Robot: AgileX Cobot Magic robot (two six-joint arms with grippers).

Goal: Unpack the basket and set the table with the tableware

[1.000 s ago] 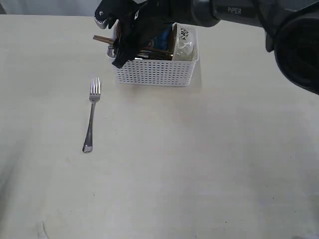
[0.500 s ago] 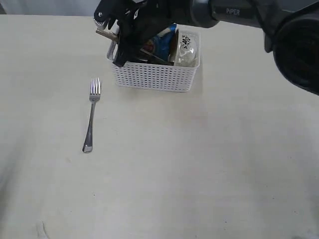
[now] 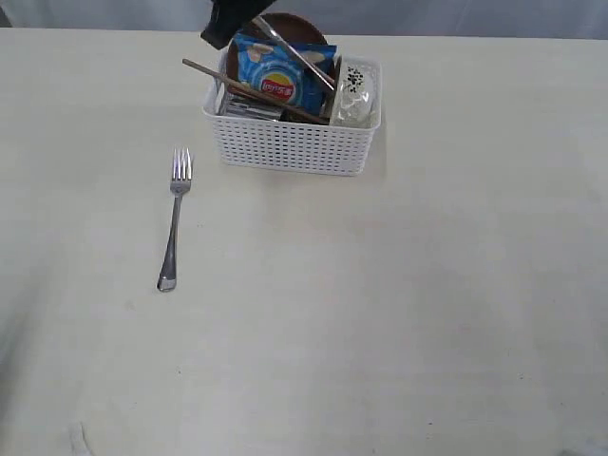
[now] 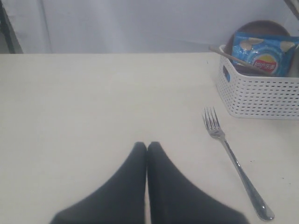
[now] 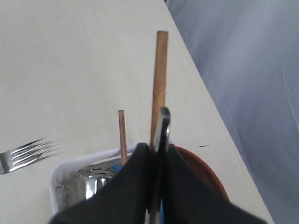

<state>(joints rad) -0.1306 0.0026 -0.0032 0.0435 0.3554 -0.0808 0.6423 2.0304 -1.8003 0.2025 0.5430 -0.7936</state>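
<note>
While the right gripper [image 5: 156, 148] is pinching the steel knife [image 3: 296, 55] near one end, jaws closed on the metal, the rest of the knife is slanting down over the blue chip bag [image 3: 280, 78] inside the basket [image 3: 294, 147]. A wooden chopstick [image 3: 249, 87] is leaning across the load, poking out past the left rim. The basket is sitting at the far side of the table [image 3: 380, 304]. The fork [image 3: 175, 218] is lying flat, near-left of the basket. The left gripper [image 4: 147, 145] is hovering with jaws pressed together, gripping nothing.
</note>
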